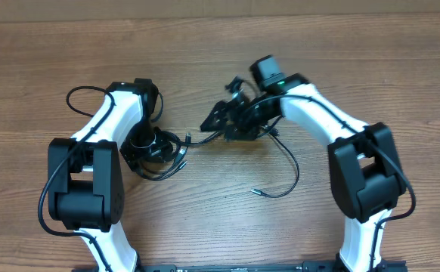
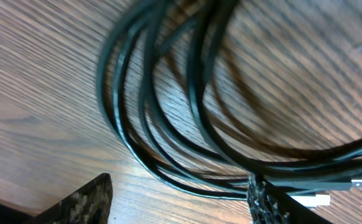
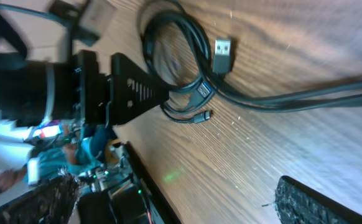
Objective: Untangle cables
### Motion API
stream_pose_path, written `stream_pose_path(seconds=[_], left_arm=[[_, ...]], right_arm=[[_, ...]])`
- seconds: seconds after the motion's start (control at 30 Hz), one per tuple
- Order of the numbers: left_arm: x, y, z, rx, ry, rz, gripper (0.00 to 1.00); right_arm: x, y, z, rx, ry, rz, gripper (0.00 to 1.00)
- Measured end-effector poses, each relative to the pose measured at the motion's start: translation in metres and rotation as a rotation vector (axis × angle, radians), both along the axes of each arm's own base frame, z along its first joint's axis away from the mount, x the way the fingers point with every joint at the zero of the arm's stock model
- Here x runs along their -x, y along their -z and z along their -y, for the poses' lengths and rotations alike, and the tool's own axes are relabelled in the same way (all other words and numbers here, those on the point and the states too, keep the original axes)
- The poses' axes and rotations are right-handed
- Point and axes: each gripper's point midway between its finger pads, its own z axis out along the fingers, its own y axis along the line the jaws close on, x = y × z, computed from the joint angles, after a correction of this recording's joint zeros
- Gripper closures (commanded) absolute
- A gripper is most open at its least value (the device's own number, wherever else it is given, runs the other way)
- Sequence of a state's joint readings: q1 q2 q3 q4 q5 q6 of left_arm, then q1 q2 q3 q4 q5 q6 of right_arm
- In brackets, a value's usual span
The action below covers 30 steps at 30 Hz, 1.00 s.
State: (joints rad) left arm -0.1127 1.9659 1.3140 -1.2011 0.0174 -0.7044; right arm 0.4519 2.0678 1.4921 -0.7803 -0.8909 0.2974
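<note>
Several thin black cables (image 1: 168, 157) lie coiled on the wooden table under my left gripper (image 1: 156, 146), with strands (image 1: 197, 138) running right toward my right gripper (image 1: 218, 119). One cable (image 1: 294, 170) curves off to a silver tip (image 1: 256, 193). In the left wrist view the cable loops (image 2: 168, 124) lie just ahead of my open left gripper (image 2: 178, 202), and one strand passes by the right finger. In the right wrist view my right gripper (image 3: 181, 202) is open and empty above bare wood. The cables (image 3: 187, 43) with a USB plug (image 3: 223, 53) lie beyond it.
The wooden table (image 1: 220, 45) extends far behind both arms. The left arm's gripper body (image 3: 116, 87) shows in the right wrist view beside the cable coil. A thicker black cord (image 1: 80, 94) loops by the left arm. The table's front edge (image 3: 150, 186) lies well away from the right gripper.
</note>
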Motion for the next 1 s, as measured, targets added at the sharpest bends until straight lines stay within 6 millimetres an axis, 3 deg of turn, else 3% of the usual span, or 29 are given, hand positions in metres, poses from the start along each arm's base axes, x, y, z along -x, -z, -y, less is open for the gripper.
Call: stream_pose_path(seconds=[0.17, 0.3, 0.67, 0.8, 1.0], left_arm=[[0.007, 0.006, 0.008, -0.001, 0.031, -0.010, 0.27], [0.007, 0.007, 0.007, -0.001, 0.029, -0.011, 0.27], [0.004, 0.007, 0.006, 0.086, 0.075, -0.006, 0.24], [0.004, 0.007, 0.007, 0.117, 0.096, -0.004, 0.23], [0.001, 0.008, 0.010, 0.134, 0.110, 0.011, 0.22]], right_arm=[[0.020, 0.016, -0.024, 0.124, 0.025, -0.046, 0.08], [0.025, 0.032, -0.030, 0.263, 0.110, -0.063, 0.12], [0.010, 0.069, -0.037, 0.361, 0.419, -0.082, 0.22], [-0.008, 0.071, -0.042, 0.305, 0.557, -0.095, 0.37], [-0.031, 0.071, -0.045, 0.222, 0.695, -0.052, 0.42]])
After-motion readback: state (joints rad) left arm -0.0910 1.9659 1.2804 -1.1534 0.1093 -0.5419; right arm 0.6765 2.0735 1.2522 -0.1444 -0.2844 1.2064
